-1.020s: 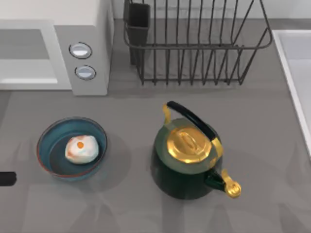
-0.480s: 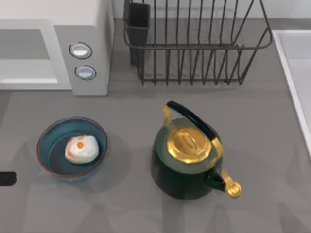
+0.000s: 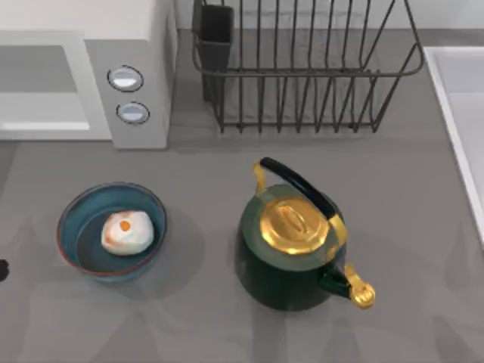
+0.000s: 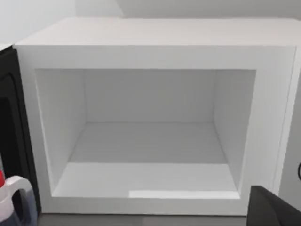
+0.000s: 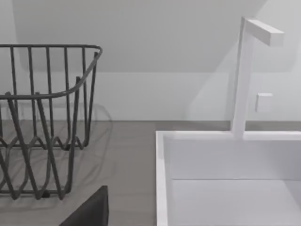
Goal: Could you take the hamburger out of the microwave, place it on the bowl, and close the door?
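Left gripper (image 3: pixel 2 269): at table's left edge, finger state cannot be told; hamburger (image 3: pixel 125 231): in bowl (image 3: pixel 76 212), apart from it; microwave (image 4: pixel 155 47): open.

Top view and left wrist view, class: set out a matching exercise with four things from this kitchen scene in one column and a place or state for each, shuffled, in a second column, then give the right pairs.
Column one:
1. hamburger
2. microwave
3. kettle
4. dish rack

Column two:
A. standing right of the bowl
B. lying in the bowl
C. at the back, right of the microwave
D. cavity open and bare inside

Pairs: 1-B, 2-D, 3-A, 4-C
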